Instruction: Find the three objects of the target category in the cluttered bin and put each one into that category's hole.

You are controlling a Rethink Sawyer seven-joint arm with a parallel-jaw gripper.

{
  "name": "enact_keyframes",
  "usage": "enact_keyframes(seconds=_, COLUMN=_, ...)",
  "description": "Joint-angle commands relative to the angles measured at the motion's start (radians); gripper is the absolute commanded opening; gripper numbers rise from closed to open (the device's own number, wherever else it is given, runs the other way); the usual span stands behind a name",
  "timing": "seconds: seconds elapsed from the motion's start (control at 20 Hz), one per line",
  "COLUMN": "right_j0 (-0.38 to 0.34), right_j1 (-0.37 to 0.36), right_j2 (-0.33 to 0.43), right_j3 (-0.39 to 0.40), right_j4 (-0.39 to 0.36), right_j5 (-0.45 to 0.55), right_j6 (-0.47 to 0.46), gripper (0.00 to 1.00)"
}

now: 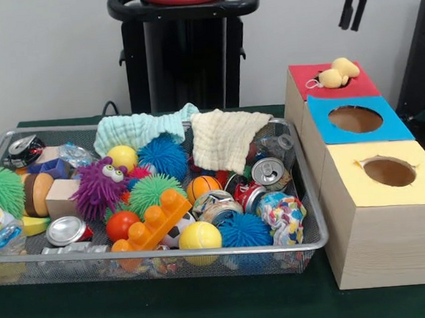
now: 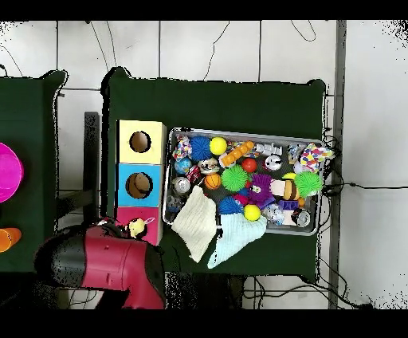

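The bin [image 1: 169, 257] of silver wire mesh is heaped with toys, crushed cans and two cloths; it also shows in the overhead view [image 2: 239, 132]. Three wooden boxes stand to its right in the front view, with a red top [image 1: 365, 84], a blue top [image 1: 394, 126] and a yellow top [image 1: 421, 187], each with a round hole. A yellow soft toy [image 1: 338, 73] lies on the red top over its hole, also in the overhead view [image 2: 137, 227]. My gripper [image 1: 353, 8] hangs above the red box, open and empty.
In the bin lie a mint cloth [image 1: 140, 128], a cream cloth [image 1: 225, 136], cans [image 1: 267, 173], a blue spiky ball [image 1: 162, 157], a purple fuzzy monster [image 1: 100, 186], an orange brick [image 1: 155, 222] and a yellow ball [image 1: 199, 237]. My red arm [image 2: 103, 263] reaches over the boxes' end.
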Motion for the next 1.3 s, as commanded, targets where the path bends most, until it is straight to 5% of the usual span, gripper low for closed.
enact_keyframes(seconds=0.05, right_j0=-0.031, right_j1=-0.05, right_j2=0.012, right_j3=0.237, right_j4=0.026, right_j5=-0.152, right_j6=0.208, gripper=0.0)
enact_keyframes(seconds=0.4, right_j0=-0.104, right_j1=-0.058, right_j2=0.127, right_j3=0.383, right_j4=0.098, right_j5=-0.347, right_j6=0.201, gripper=0.0)
enact_keyframes(seconds=0.9, right_j0=-0.214, right_j1=-0.006, right_j2=0.287, right_j3=0.496, right_j4=0.127, right_j5=-0.606, right_j6=0.254, gripper=0.0)
enact_keyframes(seconds=1.0, right_j0=-0.184, right_j1=0.018, right_j2=0.252, right_j3=0.484, right_j4=0.125, right_j5=-0.616, right_j6=0.267, gripper=0.0)
enact_keyframes(seconds=1.15, right_j0=-0.036, right_j1=0.108, right_j2=0.084, right_j3=0.418, right_j4=0.127, right_j5=-0.57, right_j6=0.263, gripper=0.0)
enact_keyframes(seconds=1.3, right_j0=-0.014, right_j1=0.137, right_j2=0.063, right_j3=0.411, right_j4=0.135, right_j5=-0.557, right_j6=0.256, gripper=0.0)
